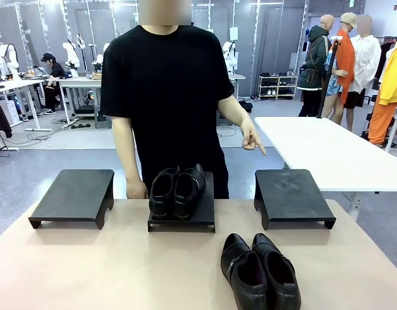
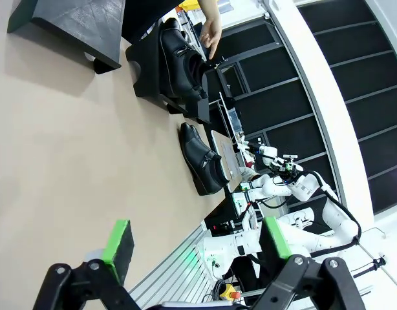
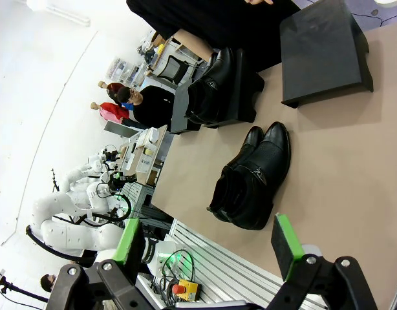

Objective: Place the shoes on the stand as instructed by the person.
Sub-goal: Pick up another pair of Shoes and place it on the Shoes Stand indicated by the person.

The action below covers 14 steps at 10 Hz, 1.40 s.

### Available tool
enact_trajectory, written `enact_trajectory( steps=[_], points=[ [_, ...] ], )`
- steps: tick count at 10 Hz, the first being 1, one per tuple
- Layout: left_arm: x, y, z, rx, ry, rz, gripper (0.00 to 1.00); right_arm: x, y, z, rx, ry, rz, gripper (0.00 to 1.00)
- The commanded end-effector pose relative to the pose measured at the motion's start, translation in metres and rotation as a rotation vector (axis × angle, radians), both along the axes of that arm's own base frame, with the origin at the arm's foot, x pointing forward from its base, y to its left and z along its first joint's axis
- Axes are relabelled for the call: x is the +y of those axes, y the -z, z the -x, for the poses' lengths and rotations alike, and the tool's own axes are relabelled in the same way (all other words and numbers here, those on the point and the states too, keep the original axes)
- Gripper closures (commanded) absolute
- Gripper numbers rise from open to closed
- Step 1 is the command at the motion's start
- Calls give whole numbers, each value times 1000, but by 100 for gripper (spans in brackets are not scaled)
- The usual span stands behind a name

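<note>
Green pads (image 2: 119,240) stand wide apart on the left gripper (image 2: 197,242) and on the right gripper (image 3: 208,242). Both are released with nothing between the fingers, and both hang back above the near edge of the table (image 1: 108,271), I'd guess waiting for an instruction.

Closest on the table is a loose pair (image 1: 260,274) of glossy black shoes, right at the near edge and a little toward the right corner. They sit side by side and touching, toes pointing away across the table. This looks like the pair yet to be placed.

Beyond it, three low black stands sit in a row along the far edge. The left stand (image 1: 72,190) is bare. The middle stand (image 1: 206,208) carries a second pair (image 1: 177,192), snug together and upright, so that half of the job looks done. The right stand (image 1: 290,194) is bare too.

Behind the row, the person (image 1: 166,84) stands at the far edge. Their pointing hand (image 1: 252,139) is held out with the forefinger angled down toward the right stand, which I read as the chosen spot. The other hand (image 1: 136,188) rests at the far edge between the left and middle stands. The right gripper looks better placed for the pickup, since the loose pair lies on its side.
</note>
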<state>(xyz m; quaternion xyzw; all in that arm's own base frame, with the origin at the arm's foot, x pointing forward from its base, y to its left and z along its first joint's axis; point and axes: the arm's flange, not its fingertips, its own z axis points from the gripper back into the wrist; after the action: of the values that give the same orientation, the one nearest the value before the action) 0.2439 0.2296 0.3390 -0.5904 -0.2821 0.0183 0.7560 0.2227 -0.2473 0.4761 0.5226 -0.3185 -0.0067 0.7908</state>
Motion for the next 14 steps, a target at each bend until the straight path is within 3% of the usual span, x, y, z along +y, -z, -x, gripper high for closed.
enact_trajectory(
  steps=[1, 2, 4, 6, 8, 11, 14],
  points=[
    [-3, -2, 5, -26, 14, -4, 0, 0, 0, 1, -28, -3, -3, 0],
    [-3, -2, 5, -26, 14, -4, 0, 0, 0, 0, 0, 0, 0, 0],
    [-3, -2, 5, -26, 14, -4, 0, 32, -34, -11, 21, -55, 57, 0],
    [-3, -2, 5, -26, 14, -4, 0, 95, -64, -34, 93, -132, 188, 0],
    [-3, -2, 5, -26, 14, -4, 0, 158, -71, -54, 161, -203, 298, 0],
    [-3, -2, 5, -26, 14, -4, 0, 248, -63, -69, 248, -279, 438, 0],
    [-3, -2, 5, -26, 14, -4, 0, 319, -23, -74, 325, -310, 560, 0]
  ],
)
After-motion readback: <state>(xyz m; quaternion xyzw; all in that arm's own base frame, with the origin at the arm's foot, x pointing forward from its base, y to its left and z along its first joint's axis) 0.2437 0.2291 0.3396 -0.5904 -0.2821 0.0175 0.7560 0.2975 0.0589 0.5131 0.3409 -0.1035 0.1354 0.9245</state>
